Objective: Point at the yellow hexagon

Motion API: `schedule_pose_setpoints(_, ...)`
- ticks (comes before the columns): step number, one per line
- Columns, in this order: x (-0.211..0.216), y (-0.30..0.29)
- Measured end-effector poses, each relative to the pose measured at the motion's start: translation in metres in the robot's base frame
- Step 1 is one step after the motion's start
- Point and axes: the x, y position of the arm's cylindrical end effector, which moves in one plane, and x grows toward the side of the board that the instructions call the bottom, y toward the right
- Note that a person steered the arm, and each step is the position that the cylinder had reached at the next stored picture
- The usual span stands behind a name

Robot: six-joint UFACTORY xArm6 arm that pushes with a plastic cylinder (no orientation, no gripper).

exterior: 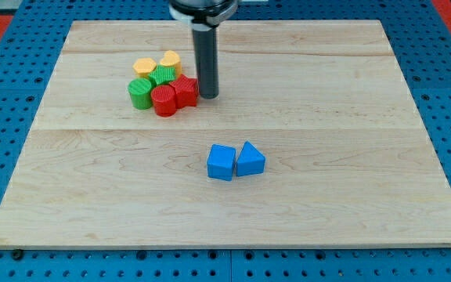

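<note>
A cluster of blocks sits at the view's upper left. It holds a yellow hexagon (145,66), a second yellow block (171,60), a green block (164,75), a green cylinder (140,92), a red cylinder (164,100) and a red block (185,91). My tip (209,95) stands just right of the red block, touching it or nearly so. The yellow hexagon lies at the far left side of the cluster from my tip.
A blue cube (221,162) and a blue triangular block (250,160) sit side by side near the middle of the wooden board (351,117). A blue pegboard surface (445,63) surrounds the board.
</note>
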Motion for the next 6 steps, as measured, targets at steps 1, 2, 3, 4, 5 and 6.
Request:
schedule_pose_setpoints(1, -0.076, 0.006)
schedule_pose_setpoints(2, -0.105, -0.101)
schedule_pose_setpoints(3, -0.103, -0.211)
schedule_pose_setpoints(4, -0.066, -0.232)
schedule_pose_setpoints(5, -0.032, -0.202)
schedule_pose_setpoints(6, -0.024, -0.177)
